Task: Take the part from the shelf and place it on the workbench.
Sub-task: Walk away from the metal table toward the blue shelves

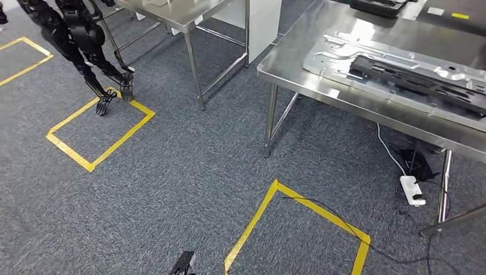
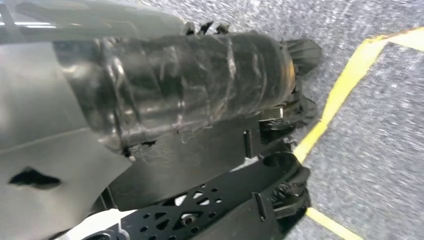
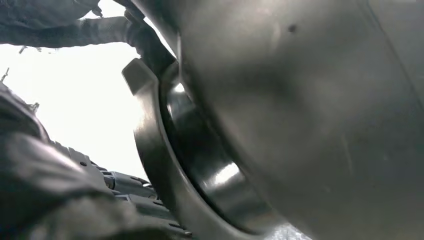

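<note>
In the left wrist view my left hand [image 2: 185, 85], its thumb wrapped in black tape, is empty, its black fingers stretched out over the carpet. A dark tip [image 1: 182, 264] pokes in at the bottom edge of the head view; whether it belongs to that hand is unclear. The steel workbench [image 1: 309, 77] stands ahead to the right. It carries a silver plate [image 1: 344, 54] with a long black part [image 1: 412, 80] on it. In the right wrist view dark fingers [image 3: 55, 200] of my right hand lie against ribbed black plastic, but their grip is unclear.
A second steel table [image 1: 189, 23] stands at the back. Another robot's black legs [image 1: 86, 46] stand at the far left on a yellow taped square [image 1: 100, 129]. A second taped square [image 1: 298, 229] lies just ahead. A power strip [image 1: 412, 190] and cables lie under the workbench.
</note>
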Controlling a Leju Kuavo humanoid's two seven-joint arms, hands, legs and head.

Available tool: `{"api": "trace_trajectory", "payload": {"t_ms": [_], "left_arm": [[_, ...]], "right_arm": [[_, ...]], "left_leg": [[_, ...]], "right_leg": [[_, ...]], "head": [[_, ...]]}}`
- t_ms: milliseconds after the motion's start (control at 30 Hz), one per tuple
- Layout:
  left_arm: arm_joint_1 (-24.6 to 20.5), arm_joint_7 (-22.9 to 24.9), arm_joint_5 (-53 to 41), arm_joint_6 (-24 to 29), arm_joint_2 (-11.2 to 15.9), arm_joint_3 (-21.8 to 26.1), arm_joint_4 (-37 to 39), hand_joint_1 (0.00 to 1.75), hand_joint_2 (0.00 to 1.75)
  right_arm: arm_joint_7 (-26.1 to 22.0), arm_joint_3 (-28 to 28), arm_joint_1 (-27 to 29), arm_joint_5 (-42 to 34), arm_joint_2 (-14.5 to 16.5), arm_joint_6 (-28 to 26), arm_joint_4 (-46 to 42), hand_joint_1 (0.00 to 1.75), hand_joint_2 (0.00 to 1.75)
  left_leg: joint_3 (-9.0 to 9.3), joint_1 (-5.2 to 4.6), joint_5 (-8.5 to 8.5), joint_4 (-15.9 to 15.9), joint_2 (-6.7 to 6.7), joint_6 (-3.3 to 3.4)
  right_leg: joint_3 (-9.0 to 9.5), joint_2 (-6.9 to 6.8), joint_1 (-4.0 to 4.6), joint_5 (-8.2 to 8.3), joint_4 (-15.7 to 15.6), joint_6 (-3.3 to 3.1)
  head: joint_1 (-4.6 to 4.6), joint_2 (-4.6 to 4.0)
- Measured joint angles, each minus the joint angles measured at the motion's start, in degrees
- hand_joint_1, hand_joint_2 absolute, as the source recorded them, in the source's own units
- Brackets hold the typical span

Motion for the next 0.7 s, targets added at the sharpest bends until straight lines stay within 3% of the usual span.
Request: {"api": "trace_trajectory", "payload": {"t_ms": [33, 100, 167, 233, 267, 333, 400, 467, 533, 600, 633, 700], "left_arm": [[0.14, -0.82, 0.1, 0.15, 0.08, -0.01, 0.0, 0.0, 0.0], [0.36, -2.53, 1.51, 1.11, 0.24, 0.04, 0.0, 0.0, 0.0], [0.3, -3.48, 3.63, 2.4, 0.36, 0.46, 0.0, 0.0, 0.0], [0.09, -2.9, 3.9, 2.92, 0.61, 0.93, 0.0, 0.0, 0.0], [0.03, -2.29, 3.41, 2.94, 0.79, 1.02, 0.0, 0.0, 0.0], [0.05, -0.92, 2.04, 2.84, 1.2, 1.04, 0.0, 0.0, 0.0], [0.23, 0.17, -0.67, 2.15, 1.58, 0.66, 0.0, 0.0, 0.0], [0.31, 0.57, -3.73, 0.78, 1.98, -0.32, 0.0, 0.0, 0.0], [0.28, 0.61, -5.39, -0.4, 2.28, -1.38, 0.0, 0.0, 0.0], [0.17, 0.76, -6.32, -1.1, 2.37, -2.23, 0.0, 0.0, 0.0], [0.04, 0.92, -6.77, -1.35, 2.37, -2.66, 0.0, 0.0, 0.0], [-0.21, 1.24, -7.57, -1.7, 2.34, -3.5, 0.0, 0.0, 0.0]], "right_arm": [[-0.2, 0.11, -0.02, -0.1, -0.02, 0.03, 0.01, 0.0, 0.0], [-0.44, 0.28, -0.12, -0.27, -0.09, 0.04, 0.05, 0.0, 0.0], [-0.55, 0.32, -0.05, -0.88, -0.14, -0.05, 0.09, 0.0, 0.0], [-0.61, 0.32, 0.16, -1.85, -0.25, -0.43, 0.2, 0.0, 0.0], [-0.63, 0.32, 0.22, -2.26, -0.32, -0.66, 0.26, 0.0, 0.0], [-0.88, 0.32, 0.14, -3.35, -0.42, -1.21, 0.33, 0.0, 0.0], [-0.62, 0.23, -0.6, -6.01, -0.38, -2.08, 0.33, 0.0, 0.0], [2.03, -0.09, -2.8, -9.13, -0.1, -2.71, 0.27, 0.0, 0.0], [5.07, -0.52, -5.76, -10.74, 0.23, -2.48, 0.11, 0.0, 0.0], [5.87, -0.99, -7.66, -11.52, 0.18, -2.0, -0.08, 0.0, 0.0], [5.79, -1.35, -8.09, -11.96, 0.02, -1.87, -0.15, 0.0, 0.0], [5.3, -2.17, -8.19, -12.91, -0.36, -1.92, -0.17, 0.0, 0.0]], "left_leg": [[-0.22, 0.12, 0.07, 0.02, -0.23, -0.34], [-1.3, 0.05, -1.3, 1.93, 1.79, -1.05], [-3.91, 0.15, -4.84, 7.88, 5.11, -1.8], [-6.5, 0.53, -7.38, 13.93, 6.4, -2.41], [-6.58, 0.7, -7.21, 14.58, 6.7, -2.61], [-3.56, 0.95, -4.16, 9.64, 7.64, -2.79], [0.29, 0.72, -1.57, 2.3, 10.13, -2.58], [1.4, 0.25, -1.13, -0.57, 11.39, -1.88], [1.24, 0.19, -0.87, -0.77, 10.34, -0.97], [1.52, 0.38, -0.52, -1.24, 9.21, -0.14], [1.71, 0.5, -0.36, -1.45, 8.56, 0.29], [1.68, 0.42, -0.29, -1.45, 7.05, 0.87]], "right_leg": [[0.17, -0.79, -0.04, 0.19, -0.24, -0.35], [0.6, -2.34, -0.29, 0.59, -0.86, -1.07], [0.71, -4.01, -0.32, 0.73, -1.18, -1.45], [0.68, -5.94, -0.26, 0.62, -1.15, -1.49], [0.68, -6.84, -0.29, 0.54, -1.12, -1.42], [0.84, -8.27, -0.41, 0.32, -1.02, -1.12], [1.07, -9.29, -0.28, 0.06, -0.9, -0.64], [1.09, -10.08, 0.06, 0.01, -0.89, -0.07], [1.15, -10.63, 0.1, -0.04, -1.03, 0.66], [0.82, -8.97, -0.14, -1.18, 0.28, 1.26], [-0.16, -7.51, -0.23, -2.57, 2.59, 1.39], [-3.79, -5.39, -0.11, -6.09, 10.27, 1.35]], "head": [[0.04, -0.01], [-0.29, -0.01], [-0.73, -0.01], [-0.81, -0.01], [-0.84, -0.01], [-0.84, -0.01], [-0.84, -0.01], [-0.8, 0.0], [-0.78, 0.01], [-0.69, 0.0], [-0.59, 0.0], [-0.42, -0.01]]}}
